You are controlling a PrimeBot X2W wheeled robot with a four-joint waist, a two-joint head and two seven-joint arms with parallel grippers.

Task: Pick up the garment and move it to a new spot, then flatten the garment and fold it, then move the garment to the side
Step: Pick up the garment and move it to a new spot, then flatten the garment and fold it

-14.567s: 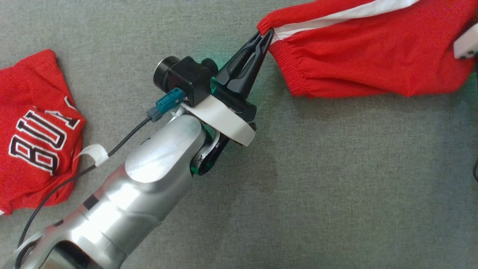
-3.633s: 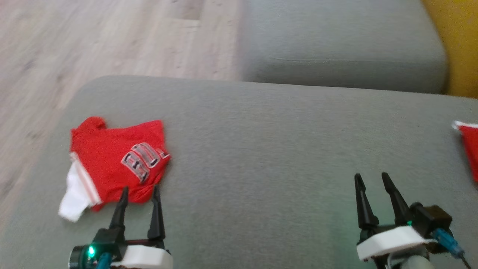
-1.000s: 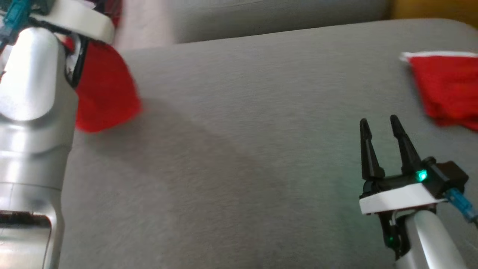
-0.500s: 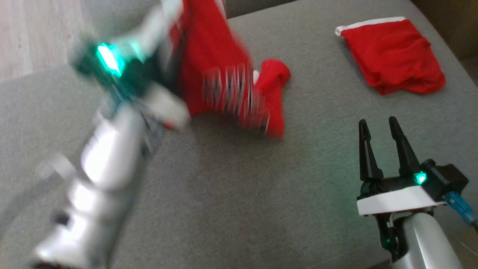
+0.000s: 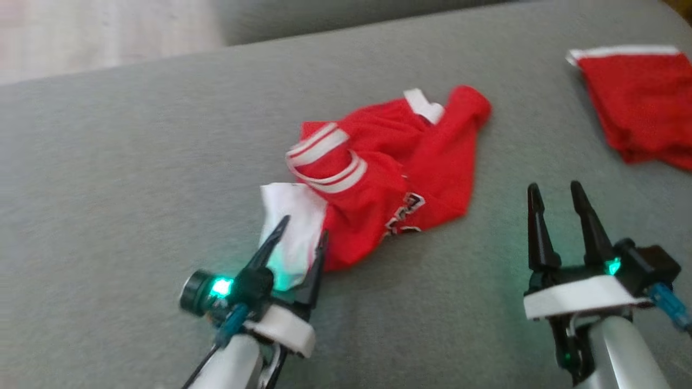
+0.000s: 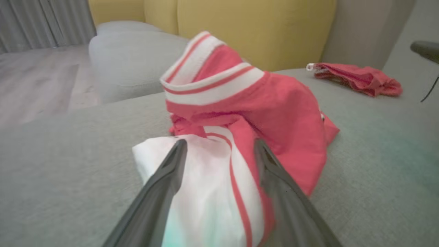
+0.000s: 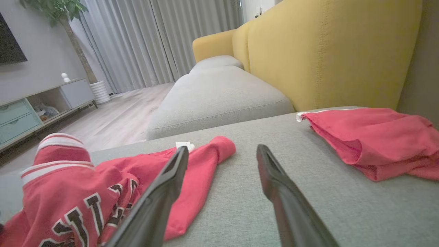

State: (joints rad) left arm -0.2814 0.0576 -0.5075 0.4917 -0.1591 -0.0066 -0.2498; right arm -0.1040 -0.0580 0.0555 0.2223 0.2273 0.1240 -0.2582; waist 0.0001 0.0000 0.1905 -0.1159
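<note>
Jersey (image 5: pixel 400 162), red, crumpled at mid-seat

Item: jersey (image 6: pixel 284 109) of red cloth with white striped bands and black-and-white lettering. It lay in a loose heap near the middle of the grey sofa seat (image 5: pixel 135 162). One banded opening stood up in a hump, and a red sleeve or strap trailed off toward the far right. A white panel (image 5: pixel 294 227) sat raised at the edge of the heap nearest the robot. From the right wrist view the lettering (image 7: pixel 85 206) showed on the near slope of the heap.

Left jaws: spread wide, with nothing pinched. The fingers (image 5: pixel 275 237) stood to either side of the white panel (image 6: pixel 205 192), and the cloth lay slack between them. Whether the tips touched the cloth could not be told. A green light (image 5: pixel 220 286) glowed on the wrist.

Right jaws: spread wide and empty. The fingers (image 5: pixel 538 232) pointed over bare seat to the right of the jersey (image 7: pixel 68 185), apart from it.

Other stock: second red garment (image 5: pixel 638 102), with a white edge, lying at the far right of the seat, well apart from the jersey. Yellow sofa back (image 7: pixel 325 51) rose behind it. Another grey cushion (image 7: pixel 216 96) and pale wood floor (image 5: pixel 81 32) lay beyond the seat.
</note>
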